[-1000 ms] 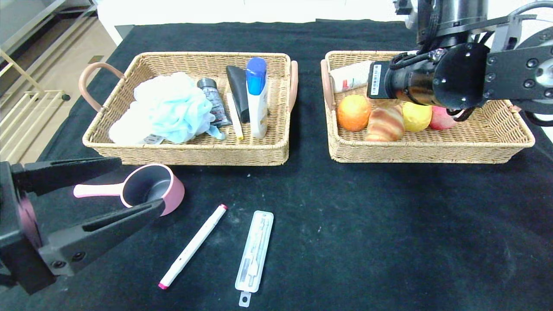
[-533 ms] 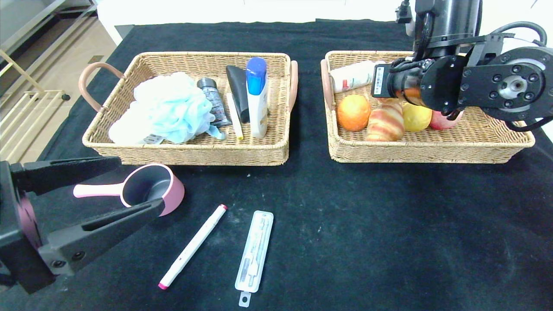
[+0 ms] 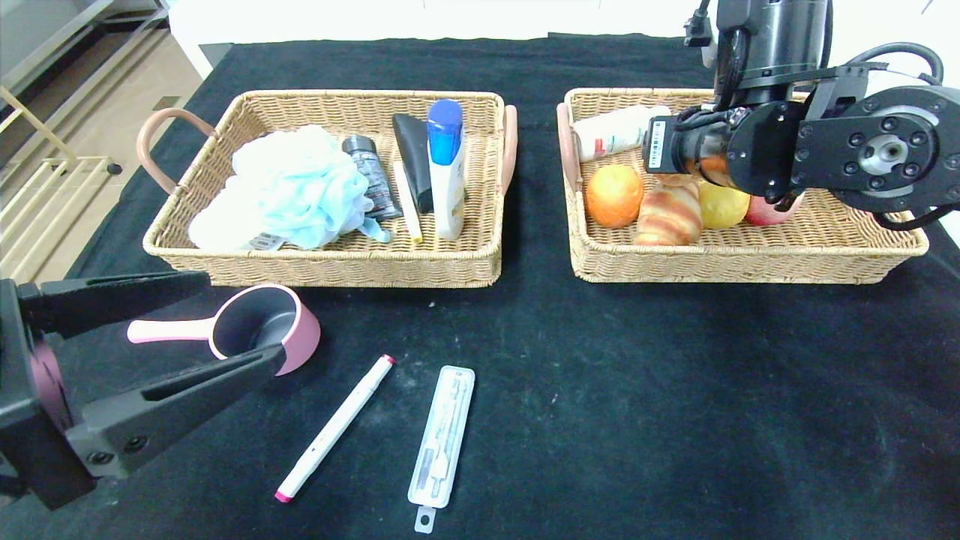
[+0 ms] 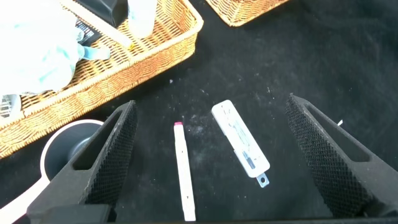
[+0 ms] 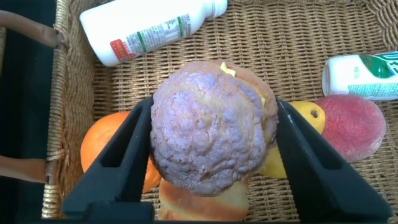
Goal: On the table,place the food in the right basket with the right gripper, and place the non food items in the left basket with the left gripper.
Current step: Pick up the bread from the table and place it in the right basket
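My right gripper (image 5: 211, 149) is shut on a purple-topped bun (image 5: 208, 140) and holds it over the right basket (image 3: 750, 266), above an orange (image 3: 613, 195), a croissant (image 3: 667, 214), a lemon (image 3: 721, 206) and a peach (image 3: 765, 210). A white milk bottle (image 3: 611, 133) lies at that basket's back. My left gripper (image 3: 202, 326) is open and empty at the front left, beside a pink ladle cup (image 3: 262, 326). A white marker (image 3: 334, 427) and a white flat packet (image 3: 442, 435) lie on the black cloth, also in the left wrist view (image 4: 183, 171) (image 4: 241, 144).
The left basket (image 3: 330, 262) holds a blue bath pouf (image 3: 289, 187), a grey tube (image 3: 371, 176), a black tube (image 3: 414, 157), a thin stick and a white bottle with a blue cap (image 3: 446, 169). A second small bottle (image 5: 360, 76) lies in the right basket.
My right arm has shifted only a little over the right basket, still holding the bun. The left arm has not moved.
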